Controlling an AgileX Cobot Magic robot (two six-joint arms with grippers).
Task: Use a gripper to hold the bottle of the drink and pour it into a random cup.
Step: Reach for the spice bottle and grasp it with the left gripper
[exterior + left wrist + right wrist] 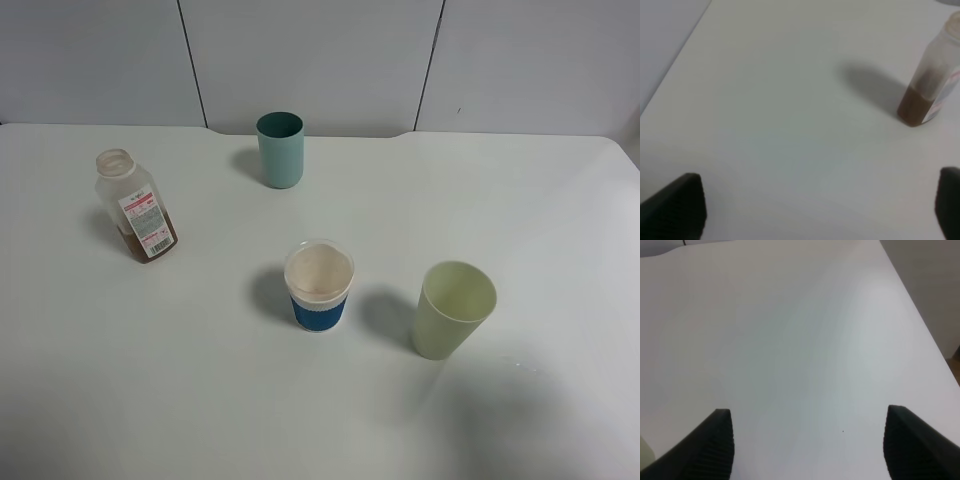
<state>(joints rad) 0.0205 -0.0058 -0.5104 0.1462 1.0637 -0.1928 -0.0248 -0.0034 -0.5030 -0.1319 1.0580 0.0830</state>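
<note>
The white table holds everything upright and well apart, leaving reaching room. The left gripper and right gripper hang with fingers spread wide, holding nothing. The teal-green cup stands at the far side. The capless, labelled bottle stands left, nearest the left gripper, with tea-brown drink filling only its bottom.

The right gripper is hanging over the white table, with its black ribbed fingers standing wide apart. The table's edge is showing alongside. A pale yellowish sliver, too small to identify, is peeking in beside one finger.
</note>
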